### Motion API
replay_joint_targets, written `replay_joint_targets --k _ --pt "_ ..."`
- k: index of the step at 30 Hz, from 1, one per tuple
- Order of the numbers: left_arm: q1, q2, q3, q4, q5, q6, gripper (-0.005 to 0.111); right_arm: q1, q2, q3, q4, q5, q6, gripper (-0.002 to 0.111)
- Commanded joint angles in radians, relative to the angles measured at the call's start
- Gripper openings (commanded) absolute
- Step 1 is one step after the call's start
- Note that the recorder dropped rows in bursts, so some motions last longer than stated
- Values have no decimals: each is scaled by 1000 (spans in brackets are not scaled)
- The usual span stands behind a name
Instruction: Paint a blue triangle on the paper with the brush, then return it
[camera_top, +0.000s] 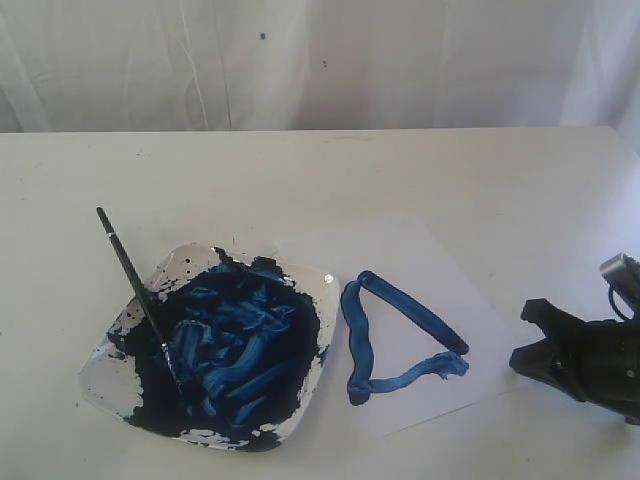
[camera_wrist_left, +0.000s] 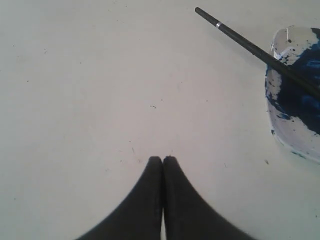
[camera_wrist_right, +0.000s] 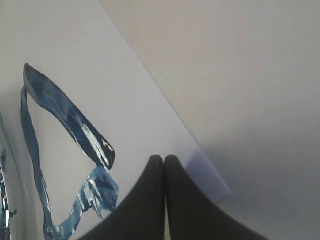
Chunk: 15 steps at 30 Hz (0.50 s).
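On my exterior feed the brush (camera_top: 140, 295) lies in the square white dish (camera_top: 112, 350), which sits toward 7 o'clock of the scene. Its bristle end is sunk in the dark blue paint (camera_top: 235, 350) that covers most of the dish. Its black handle slants out toward 11 o'clock, crosses the rim and sticks out over the tabletop (camera_top: 400, 170). Neither pincer touches it.

The paper (camera_top: 400, 250) lies flat at 3 o'clock of the dish, with its near edge just beside the dish rim. On it is the blue triangle (camera_top: 358, 340), 3 thick glossy strokes with rounded corners, close to the side of the sheet nearest the dish.

The right pincer (camera_wrist_right: 164, 159) has its 2 fingers pressed together and holds nothing. The exterior feed shows it at 3 o'clock of the paper, just off the sheet's corner. Its wrist camera looks across that corner to the triangle.

The left pincer (camera_wrist_left: 162, 160) is also fully closed and empty. It is over bare tabletop, with the brush handle and 1 edge of the dish visible well apart from its tips. I cannot see this arm on the exterior feed.

A white curtain (camera_top: 300, 60) hangs behind the tabletop at 12 o'clock.
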Motion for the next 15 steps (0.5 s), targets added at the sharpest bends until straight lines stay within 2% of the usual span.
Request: replay_joint_targets --k 1,9,15 --pt "0 -7 3 5 8 -64 0 2 4 -3 -6 1 1 0" --pt "-75 -38 3 5 4 -91 0 2 4 -3 -6 1 1 0" --pt "-81 -42 3 5 4 -56 0 2 4 -3 -6 1 1 0"
